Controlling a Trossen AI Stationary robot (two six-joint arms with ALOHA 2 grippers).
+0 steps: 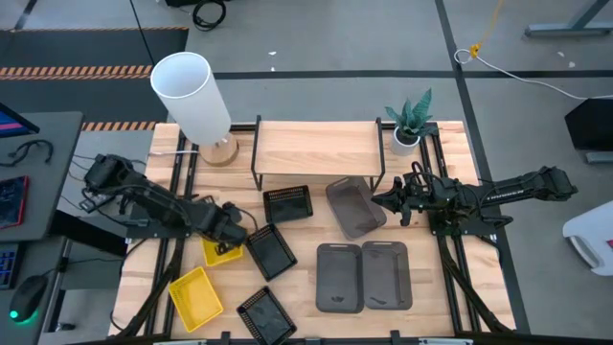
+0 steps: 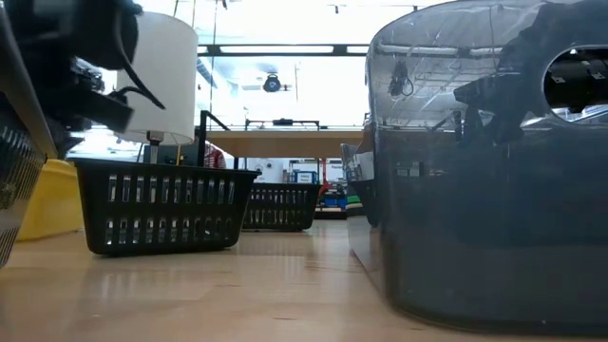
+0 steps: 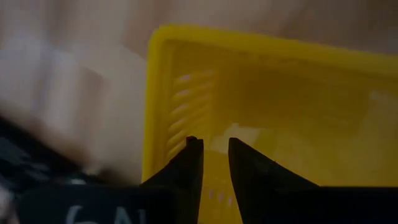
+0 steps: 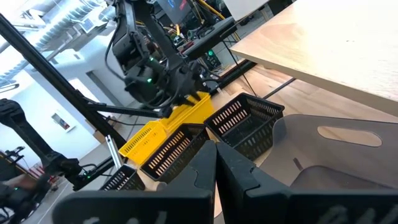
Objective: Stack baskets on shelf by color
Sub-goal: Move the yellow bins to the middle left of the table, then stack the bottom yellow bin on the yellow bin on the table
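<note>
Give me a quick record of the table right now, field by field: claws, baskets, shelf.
left claw: at the wall of a yellow basket, fingers narrowly apart
right claw: shut, by the tilted grey basket
shelf: top bare
other yellow basket: front left
black baskets: three on table
flat grey baskets: two, side by side

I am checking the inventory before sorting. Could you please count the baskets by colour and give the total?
Yellow baskets: 2
Black slotted baskets: 3
Dark grey baskets: 3
Total: 8
</note>
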